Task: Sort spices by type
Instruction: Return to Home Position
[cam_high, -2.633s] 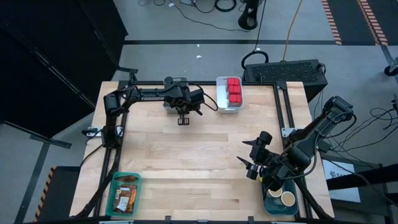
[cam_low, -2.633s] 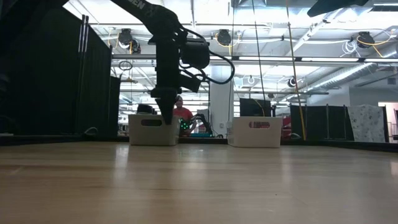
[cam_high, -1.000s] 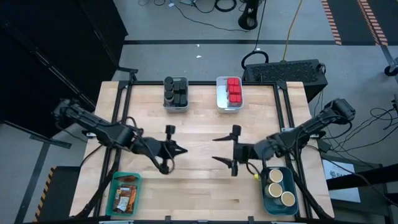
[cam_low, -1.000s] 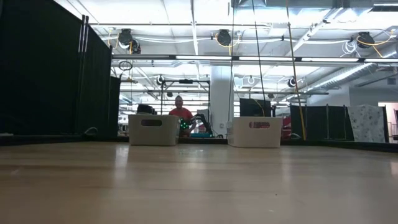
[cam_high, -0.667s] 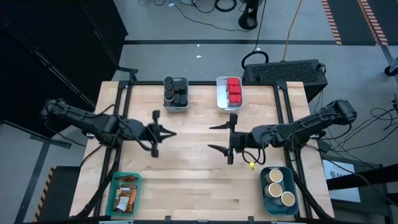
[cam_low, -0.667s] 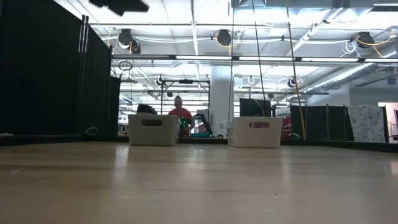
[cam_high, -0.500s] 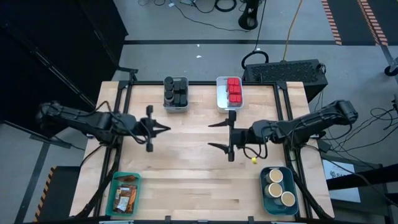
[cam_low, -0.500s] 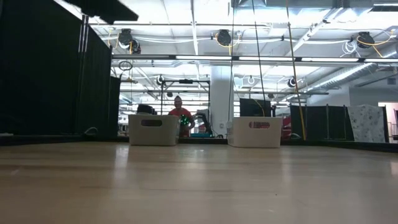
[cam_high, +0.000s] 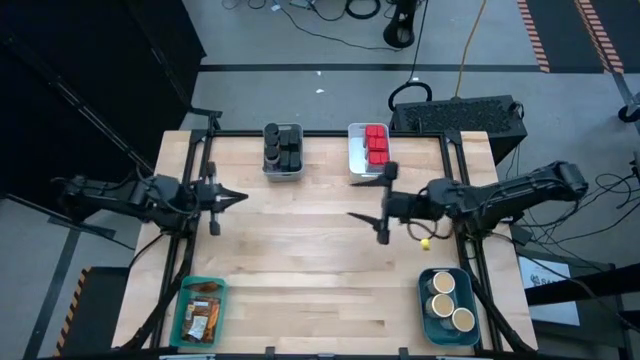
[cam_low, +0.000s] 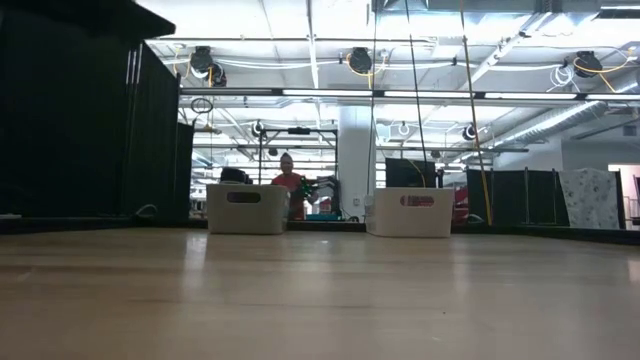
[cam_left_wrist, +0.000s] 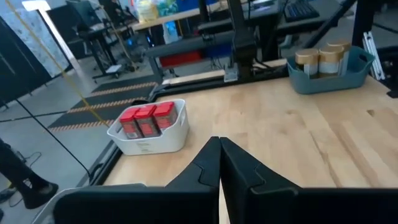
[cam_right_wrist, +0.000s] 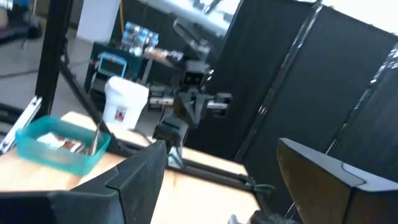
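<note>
Though untouched, red tins (cam_high: 376, 144) near right hand (cam_high: 358, 198).

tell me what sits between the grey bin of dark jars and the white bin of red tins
Nothing: in the high view only bare table separates the grey bin and the white bin.

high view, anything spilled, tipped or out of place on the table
Little stands out: dark jars in the grey bin, red tins in the white bin, packets in the teal bin, tan-topped jars in the blue bin, none loose on the table. Only a small yellow speck beside the right arm; what it is cannot be told.
</note>
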